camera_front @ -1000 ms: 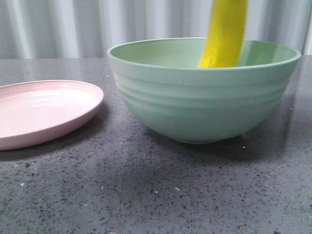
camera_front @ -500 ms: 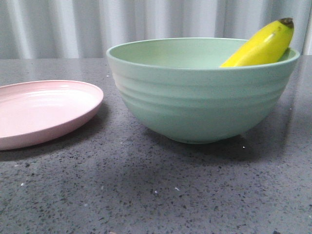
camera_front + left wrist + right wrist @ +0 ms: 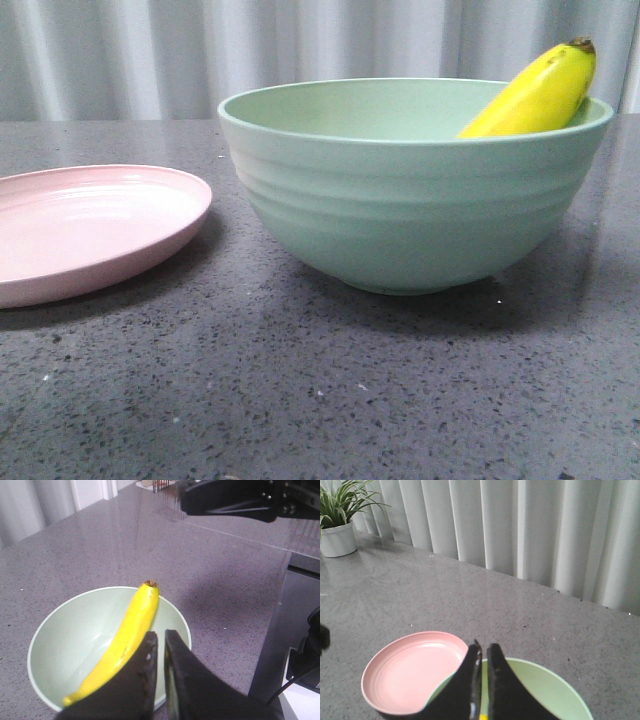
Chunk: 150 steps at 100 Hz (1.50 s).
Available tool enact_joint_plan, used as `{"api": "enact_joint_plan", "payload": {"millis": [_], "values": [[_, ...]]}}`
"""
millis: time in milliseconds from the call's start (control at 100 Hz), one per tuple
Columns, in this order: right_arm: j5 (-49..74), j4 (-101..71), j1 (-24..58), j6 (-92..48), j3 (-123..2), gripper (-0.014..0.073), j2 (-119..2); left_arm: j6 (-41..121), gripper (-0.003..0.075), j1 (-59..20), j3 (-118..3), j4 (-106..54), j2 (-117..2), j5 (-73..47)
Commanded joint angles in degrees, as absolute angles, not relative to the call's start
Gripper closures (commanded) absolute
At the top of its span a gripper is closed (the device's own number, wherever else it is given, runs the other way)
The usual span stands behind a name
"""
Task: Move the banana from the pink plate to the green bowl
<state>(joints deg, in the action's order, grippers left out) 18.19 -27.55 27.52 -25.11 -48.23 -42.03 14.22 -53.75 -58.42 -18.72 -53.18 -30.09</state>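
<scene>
banana in green bowl | speckled grey table, white curtains | both grippers pressed together, empty

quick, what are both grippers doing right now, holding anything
Left gripper: closed, empty, above the green bowl where the banana lies.
Right gripper: closed, holding nothing.

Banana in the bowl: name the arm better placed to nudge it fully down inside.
Left, probably. Its fingers, nearly shut and empty, hang right over the banana, which leans on the green bowl rim. The right fingers sit between the bowl and the pink plate.
</scene>
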Motion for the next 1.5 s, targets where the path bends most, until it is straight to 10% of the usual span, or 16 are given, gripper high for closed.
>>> {"api": "enact_joint_plan", "payload": {"millis": [0, 650, 1490], "values": [[14.61, -27.32, 27.23, -25.55, -47.31, 0.0655, -39.43, 14.41, 0.0741, -54.04, -56.52, -19.89, -48.91, -23.19], [-28.13, -27.28, 27.23, -25.55, -10.93, 0.0655, -19.62, 14.41, 0.0741, -54.04, -17.56, -18.4, -21.85, 7.91], [-28.97, -27.28, 27.23, -25.55, -6.47, 0.0657, -18.57, 14.41, 0.0741, -54.04, -13.24, -18.4, -21.85, 10.67]]}}
